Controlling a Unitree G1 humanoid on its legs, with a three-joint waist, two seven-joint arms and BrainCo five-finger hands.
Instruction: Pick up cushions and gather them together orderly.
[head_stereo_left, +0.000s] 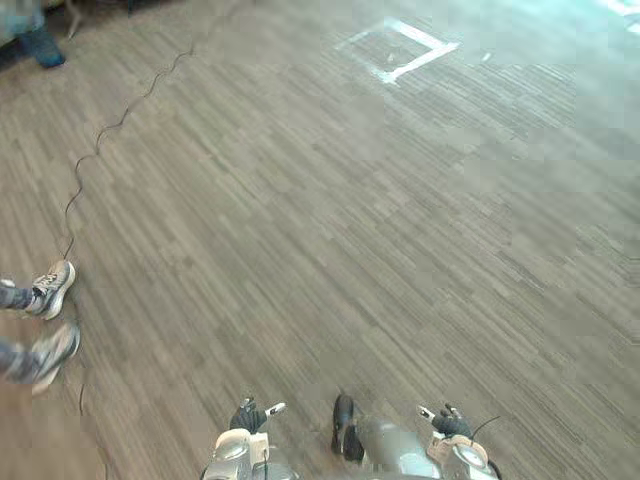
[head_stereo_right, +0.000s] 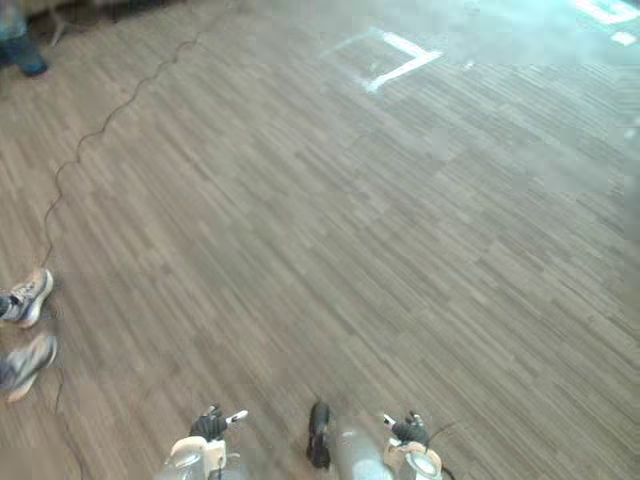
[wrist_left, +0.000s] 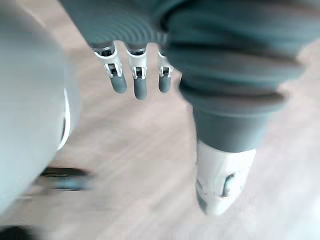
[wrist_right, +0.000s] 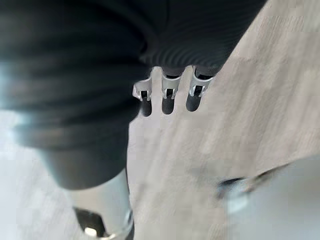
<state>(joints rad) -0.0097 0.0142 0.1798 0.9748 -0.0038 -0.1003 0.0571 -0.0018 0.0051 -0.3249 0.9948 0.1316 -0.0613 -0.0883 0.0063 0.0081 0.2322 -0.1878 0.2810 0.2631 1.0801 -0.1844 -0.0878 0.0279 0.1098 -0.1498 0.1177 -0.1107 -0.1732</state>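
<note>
Left hand (wrist_left: 140, 85) and right hand (wrist_right: 168, 100) hang low, fingers straight, empty, over the floor (head_stereo_left: 350, 220); a person's shoes (head_stereo_left: 52, 288) stand left.

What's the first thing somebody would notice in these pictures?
Mostly a wide striped floor, with a white taped rectangle far ahead. At the left edge stand a person's grey sneakers. Down at the bottom, the left hand and the right hand hang with straight fingers, holding nothing.
</note>
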